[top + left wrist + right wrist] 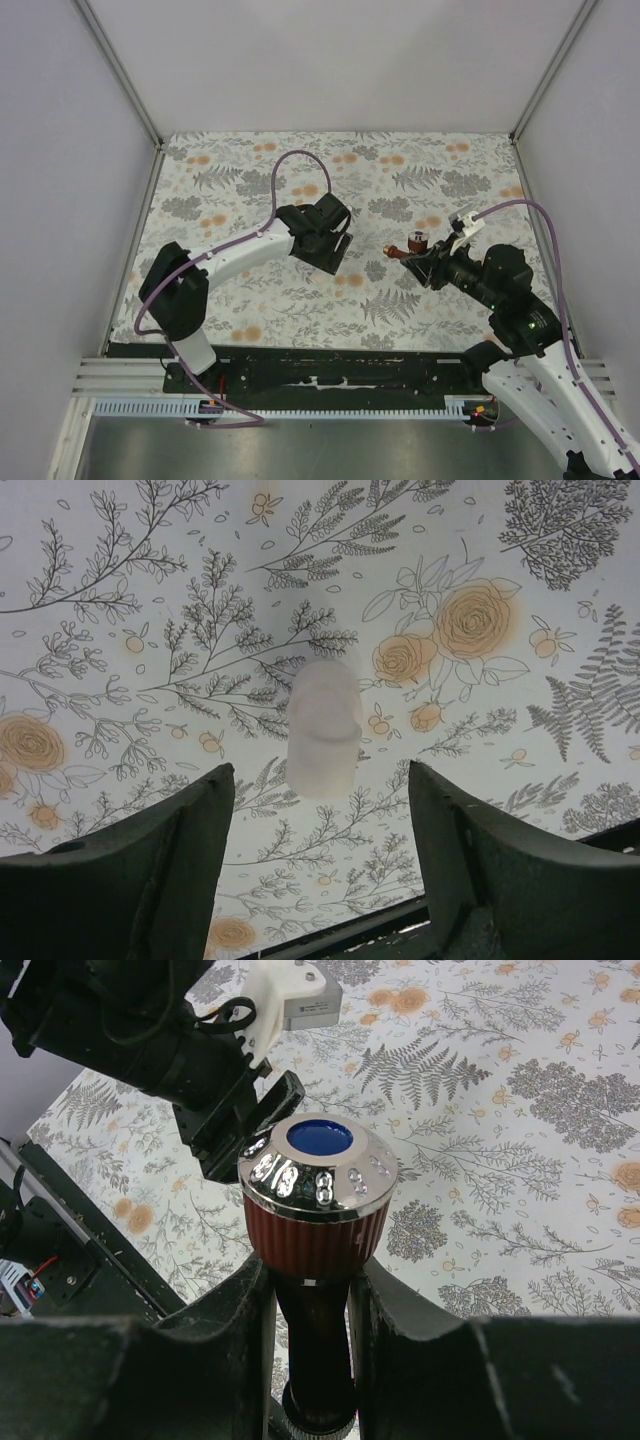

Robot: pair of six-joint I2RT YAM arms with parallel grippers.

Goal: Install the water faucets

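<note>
floral-print table [420, 175] | lying on it: white cylindrical fitting [323, 730], blurred

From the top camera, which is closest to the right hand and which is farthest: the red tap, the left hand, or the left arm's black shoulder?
1. The red tap: held in the right hand itself.
2. The left hand: off to its left, mid-table.
3. The left arm's black shoulder: far left, by the near edge.

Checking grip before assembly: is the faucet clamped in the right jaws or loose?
Clamped: the faucet sits in the right gripper, jaws pressing both sides of its dark stem under the chrome cap.
</note>
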